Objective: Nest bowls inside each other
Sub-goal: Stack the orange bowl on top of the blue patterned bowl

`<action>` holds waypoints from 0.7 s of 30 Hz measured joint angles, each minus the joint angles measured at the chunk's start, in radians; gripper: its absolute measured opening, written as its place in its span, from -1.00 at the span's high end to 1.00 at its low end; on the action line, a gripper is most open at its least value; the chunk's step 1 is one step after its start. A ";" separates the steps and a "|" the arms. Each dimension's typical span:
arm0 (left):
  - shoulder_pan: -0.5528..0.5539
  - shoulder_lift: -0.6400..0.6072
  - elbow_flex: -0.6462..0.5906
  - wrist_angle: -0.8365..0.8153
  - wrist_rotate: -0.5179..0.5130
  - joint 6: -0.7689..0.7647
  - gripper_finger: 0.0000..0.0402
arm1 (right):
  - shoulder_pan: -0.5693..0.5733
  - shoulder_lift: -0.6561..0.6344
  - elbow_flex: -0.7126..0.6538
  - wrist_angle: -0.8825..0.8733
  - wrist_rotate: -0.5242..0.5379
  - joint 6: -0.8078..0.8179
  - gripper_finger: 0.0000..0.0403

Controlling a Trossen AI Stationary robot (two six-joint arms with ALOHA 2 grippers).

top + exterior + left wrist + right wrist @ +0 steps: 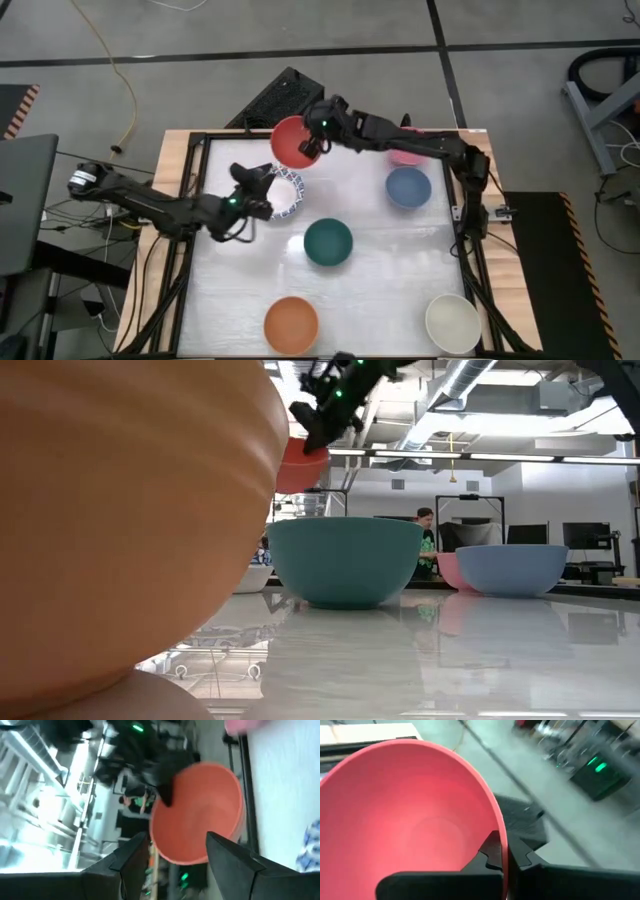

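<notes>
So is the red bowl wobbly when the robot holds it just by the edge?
Probably a bit. The right gripper pinches only the rim of the red bowl, which hangs in the air tilted, so it could swing. It keeps its round shape, so it looks stiff. Its smooth surface may be slippery.

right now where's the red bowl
In the high view the red bowl is at the table's far edge, left of centre, held by its rim in the right gripper.

- We take this for a robotics lab or workshop: the bare ceiling carries open ducts and strip lights.
- We see monitors and a person at benches behind the table.
- Concrete floor, loose yellow cable.
</notes>
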 joint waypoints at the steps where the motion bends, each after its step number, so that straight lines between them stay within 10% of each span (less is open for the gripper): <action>1: -0.019 -0.030 0.000 -0.004 0.000 -0.023 0.05 | -0.015 0.006 0.000 -0.010 -0.041 0.028 0.97; 9: -0.162 -0.288 0.000 -0.014 0.015 -0.302 0.05 | -0.037 0.107 0.001 -0.007 -0.325 0.154 0.97; 21: -0.291 -0.578 -0.001 -0.156 0.102 -0.725 0.05 | 0.004 0.196 0.002 0.054 -0.432 0.180 0.97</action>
